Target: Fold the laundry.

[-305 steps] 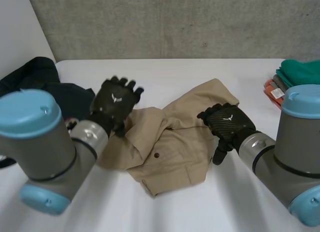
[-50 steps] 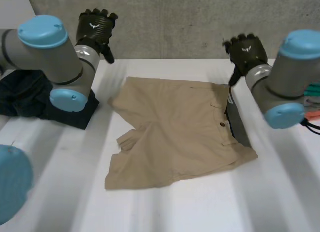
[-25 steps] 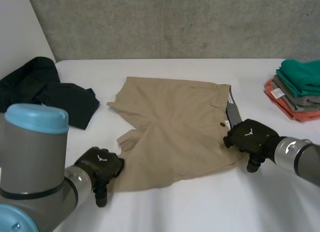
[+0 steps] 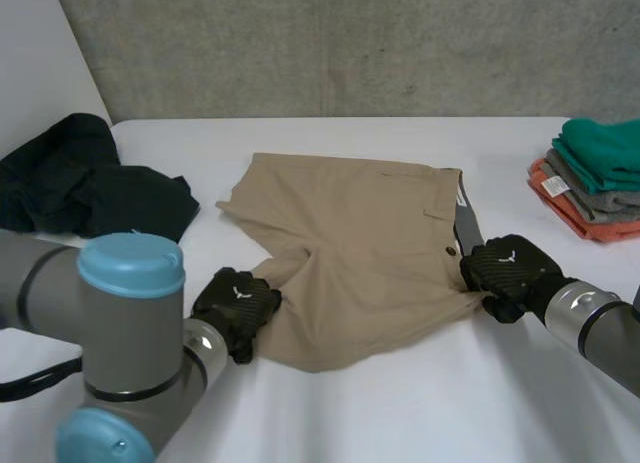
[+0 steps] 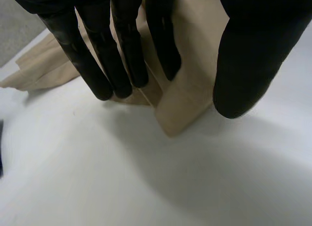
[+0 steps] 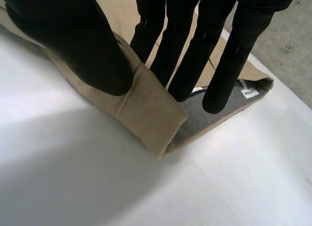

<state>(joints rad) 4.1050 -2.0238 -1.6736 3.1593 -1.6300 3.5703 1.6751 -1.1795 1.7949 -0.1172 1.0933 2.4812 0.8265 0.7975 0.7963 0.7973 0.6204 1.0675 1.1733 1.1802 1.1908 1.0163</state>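
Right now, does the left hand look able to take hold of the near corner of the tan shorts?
Probably yes. The left hand hangs right over that corner of the tan shorts, which lies flat between its fingers and thumb. Around it is bare table, with nothing in the way.

Your left hand has moved down onto the leg hem of the shorts, and that hem corner now sits further in. Your right hand has closed on the shorts' waistband corner, thumb pinching cloth against fingers.
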